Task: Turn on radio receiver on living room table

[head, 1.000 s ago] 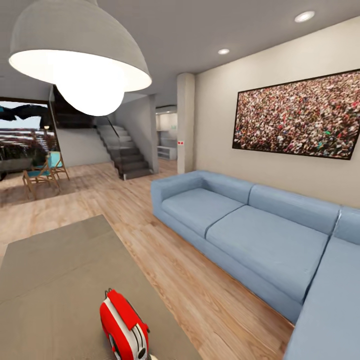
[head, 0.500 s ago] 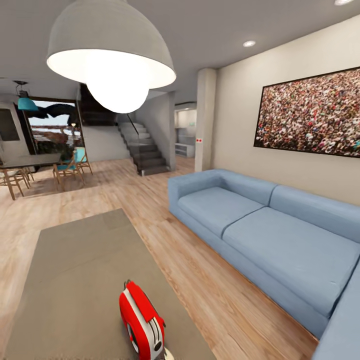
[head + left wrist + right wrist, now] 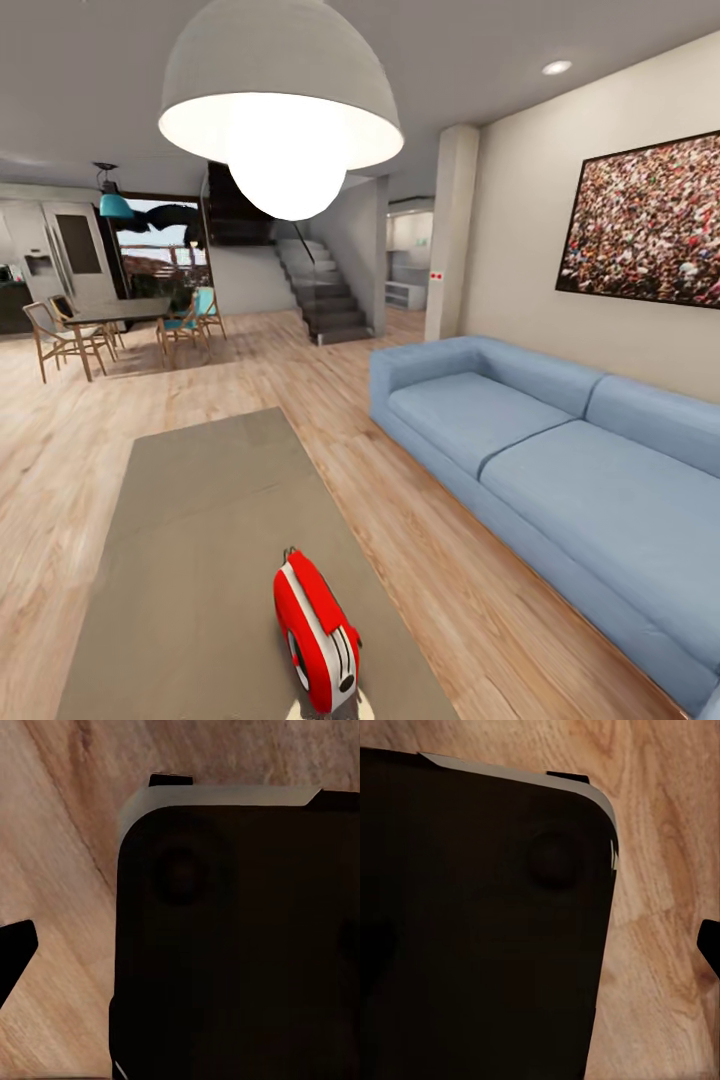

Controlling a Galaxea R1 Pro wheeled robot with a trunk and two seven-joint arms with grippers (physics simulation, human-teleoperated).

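Note:
The red radio receiver (image 3: 315, 640) with its white face and thin wire handle stands upright on the near end of the long grey-taupe table (image 3: 200, 520), low in the head view. Light wood plank flooring surrounds the table in the living room. The left wrist view looks down at a dark body panel (image 3: 240, 945) over wood floor, with one black fingertip (image 3: 15, 952) at the picture's edge. A similar dark panel (image 3: 480, 930) appears in the right wrist view, and one black fingertip (image 3: 710, 945) at its edge. Neither view shows both fingers together.
A large blue sofa (image 3: 560, 470) runs along the right side, under a framed picture (image 3: 650, 230). A white dome pendant lamp (image 3: 280, 100) hangs overhead. Far left stand a dark dining table (image 3: 120, 312) with wooden chairs, and stairs (image 3: 325, 295) lie beyond.
The head camera has swung to the left, so the radio, table and sofa sit further right in the picture. The dining table and kitchen area have come into view.

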